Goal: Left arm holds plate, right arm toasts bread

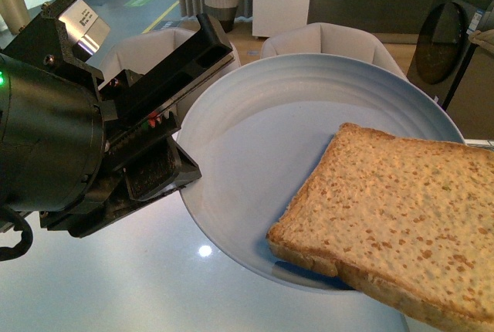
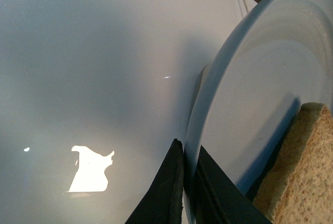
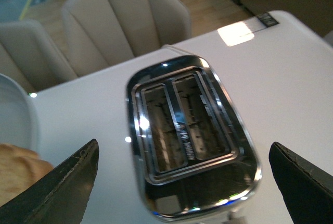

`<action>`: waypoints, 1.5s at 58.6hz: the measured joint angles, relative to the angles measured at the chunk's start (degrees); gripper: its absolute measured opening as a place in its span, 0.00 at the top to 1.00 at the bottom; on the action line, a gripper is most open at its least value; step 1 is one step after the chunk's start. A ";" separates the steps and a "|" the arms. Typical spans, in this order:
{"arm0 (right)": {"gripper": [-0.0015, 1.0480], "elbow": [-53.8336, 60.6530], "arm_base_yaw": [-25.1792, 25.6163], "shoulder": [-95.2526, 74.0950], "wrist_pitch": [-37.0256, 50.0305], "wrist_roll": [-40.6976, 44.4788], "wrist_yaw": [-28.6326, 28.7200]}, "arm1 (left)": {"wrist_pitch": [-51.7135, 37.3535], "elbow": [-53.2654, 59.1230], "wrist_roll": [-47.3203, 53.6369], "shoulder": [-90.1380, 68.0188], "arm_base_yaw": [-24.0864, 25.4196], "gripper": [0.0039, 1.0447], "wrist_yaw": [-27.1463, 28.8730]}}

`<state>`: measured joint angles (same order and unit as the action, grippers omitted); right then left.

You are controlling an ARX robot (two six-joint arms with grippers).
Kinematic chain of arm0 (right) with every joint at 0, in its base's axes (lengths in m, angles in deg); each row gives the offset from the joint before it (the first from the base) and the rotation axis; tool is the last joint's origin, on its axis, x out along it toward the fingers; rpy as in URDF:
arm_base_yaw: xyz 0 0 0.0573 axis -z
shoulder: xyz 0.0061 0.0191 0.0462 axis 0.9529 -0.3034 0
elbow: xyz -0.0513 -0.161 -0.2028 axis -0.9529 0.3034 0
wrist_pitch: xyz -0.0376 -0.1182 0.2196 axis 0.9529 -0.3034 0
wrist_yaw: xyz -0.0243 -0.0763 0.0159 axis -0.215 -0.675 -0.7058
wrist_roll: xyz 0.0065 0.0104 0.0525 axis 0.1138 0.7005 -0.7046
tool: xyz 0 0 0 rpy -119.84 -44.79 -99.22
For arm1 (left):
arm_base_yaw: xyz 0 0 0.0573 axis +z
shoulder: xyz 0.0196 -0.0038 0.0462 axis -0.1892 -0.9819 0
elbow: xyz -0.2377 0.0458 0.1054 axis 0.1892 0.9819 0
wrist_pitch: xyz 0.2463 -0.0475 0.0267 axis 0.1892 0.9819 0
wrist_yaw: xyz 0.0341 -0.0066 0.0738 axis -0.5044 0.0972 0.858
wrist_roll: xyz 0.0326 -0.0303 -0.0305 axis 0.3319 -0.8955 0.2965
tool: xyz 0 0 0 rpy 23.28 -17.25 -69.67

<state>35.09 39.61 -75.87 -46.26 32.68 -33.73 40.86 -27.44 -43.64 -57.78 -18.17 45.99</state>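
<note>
My left gripper [image 1: 181, 154], on the bulky black left arm [image 1: 46, 139], is shut on the left rim of the pale blue-grey plate [image 1: 262, 139] and holds it above the table. In the left wrist view the two black jaws pinch the rim of the plate [image 2: 260, 94] at my left gripper [image 2: 188, 153]. The slice of brown bread [image 1: 401, 216] lies on the plate's near right part and overhangs its rim; its corner shows as bread [image 2: 304, 177]. My right gripper [image 3: 183, 148] stands wide open above a chrome two-slot toaster [image 3: 190, 135], both slots empty.
The toaster stands on a glossy white table [image 3: 281, 67]. Beige chairs [image 3: 125, 15] line the table's far side, also seen as chairs [image 1: 324, 38]. A dark washing machine [image 1: 448, 38] and a woven basket [image 1: 221, 0] stand further back.
</note>
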 joint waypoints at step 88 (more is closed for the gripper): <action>0.96 -3.28 -10.88 -20.57 16.70 -25.29 2.32 | 0.00 0.00 0.00 0.00 -0.02 0.97 -0.02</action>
<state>31.81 28.72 -96.44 -29.56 7.39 -31.41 40.86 -27.44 -43.64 -57.78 -18.20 45.96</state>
